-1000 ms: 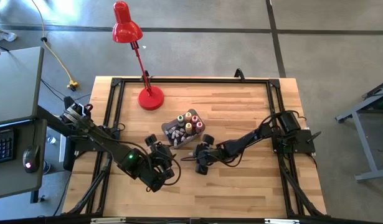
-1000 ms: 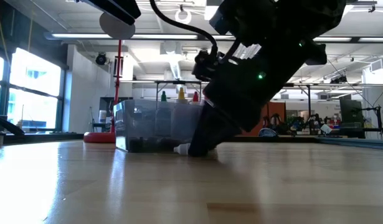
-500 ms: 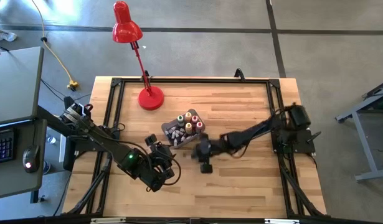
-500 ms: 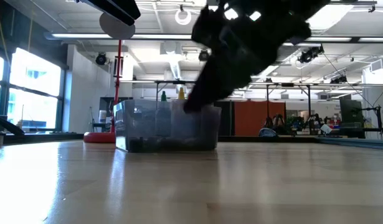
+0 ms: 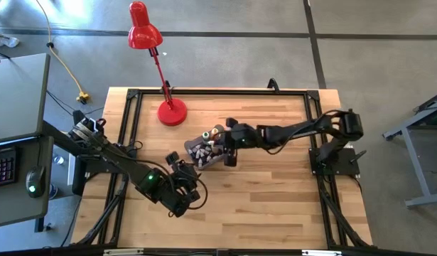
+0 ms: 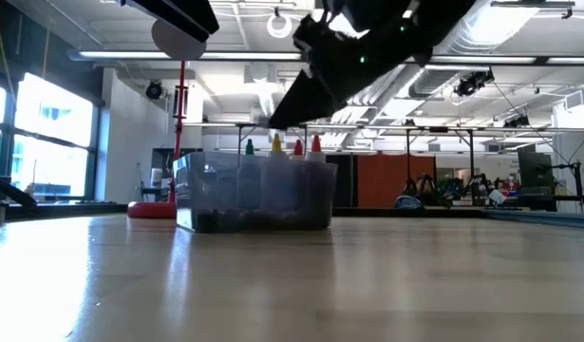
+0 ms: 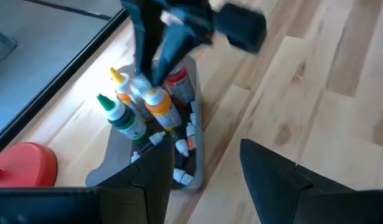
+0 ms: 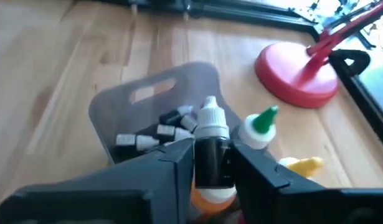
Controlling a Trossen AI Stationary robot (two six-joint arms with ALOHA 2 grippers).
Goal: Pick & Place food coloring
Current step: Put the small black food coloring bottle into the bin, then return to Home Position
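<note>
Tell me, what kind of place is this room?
Probably a robotics lab or workshop: two robot arms mounted at a wooden table, a keyboard and mouse on a desk beside it, and a big hall with ceiling lights behind.

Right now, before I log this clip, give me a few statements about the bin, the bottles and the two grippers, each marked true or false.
1. The right gripper holds a dark bottle with a white cap over the bin. True.
2. The left gripper is inside the bin. False: it waits open, short of the bin.
3. The red lamp stands on the table. True.
4. The bin is empty. False: a green-capped bottle stands in it and small bottles lie inside.
</note>
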